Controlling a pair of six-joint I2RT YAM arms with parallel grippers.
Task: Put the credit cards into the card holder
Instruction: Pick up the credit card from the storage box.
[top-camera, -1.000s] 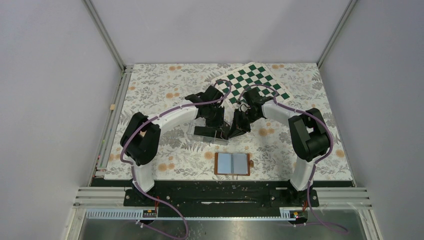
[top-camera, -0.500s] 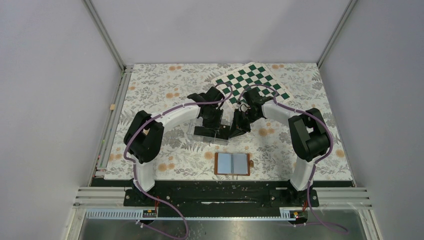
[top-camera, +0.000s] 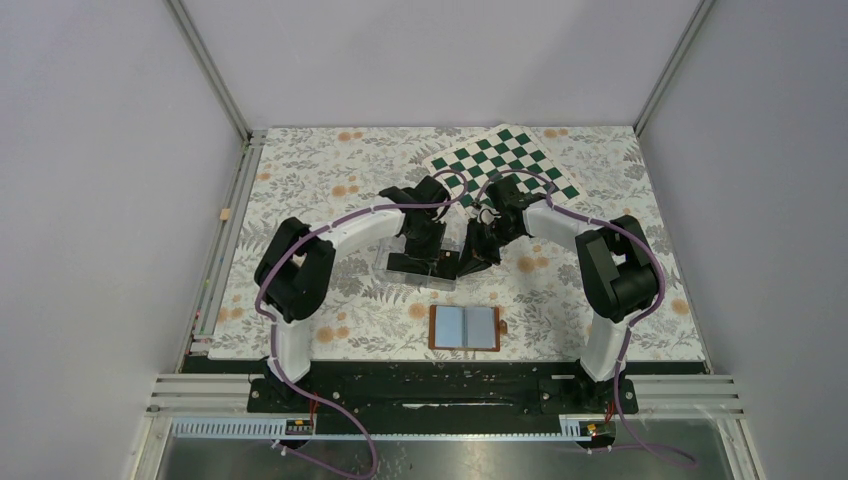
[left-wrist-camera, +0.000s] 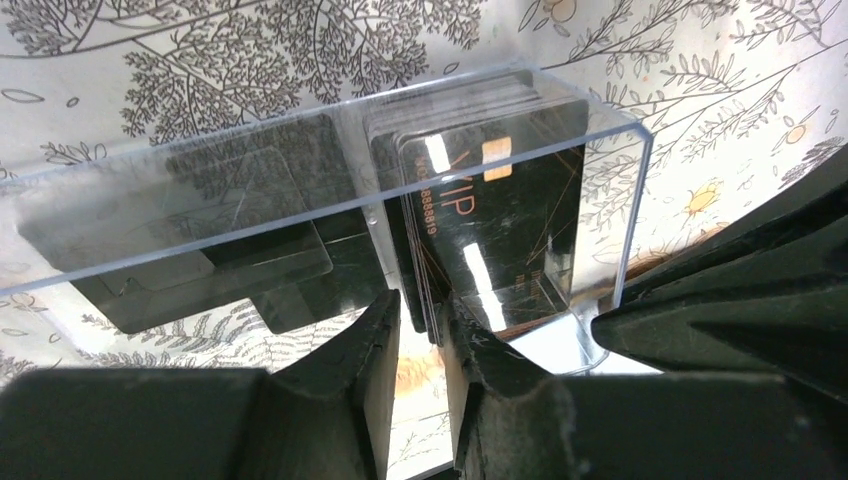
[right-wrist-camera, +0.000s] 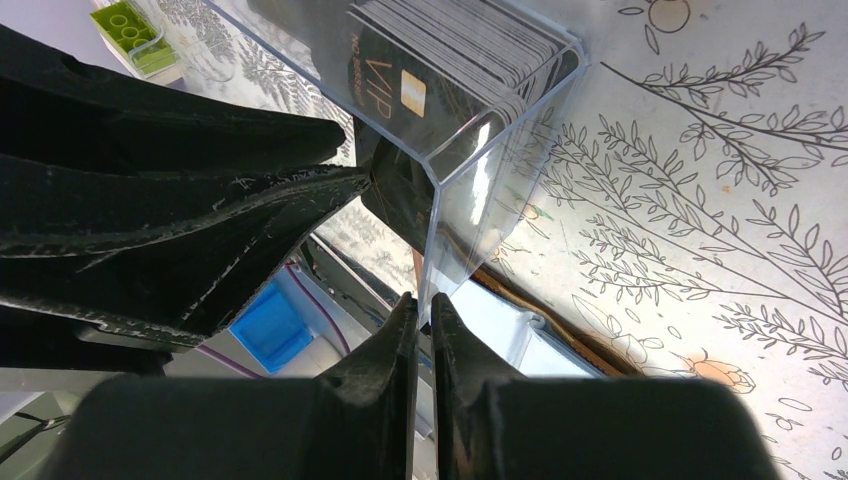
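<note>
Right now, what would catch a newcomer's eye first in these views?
Mid-table, a clear box holding a stack of black credit cards stands out, the right gripper pinching its wall. The card holder lies open near the front edge, apart from it, and a green checkered mat sits at the back.

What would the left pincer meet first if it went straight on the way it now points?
The stack of thin black rectangular cards in the clear plastic box; their near edges seem to reach the left pincer, though depth is unclear.
</note>
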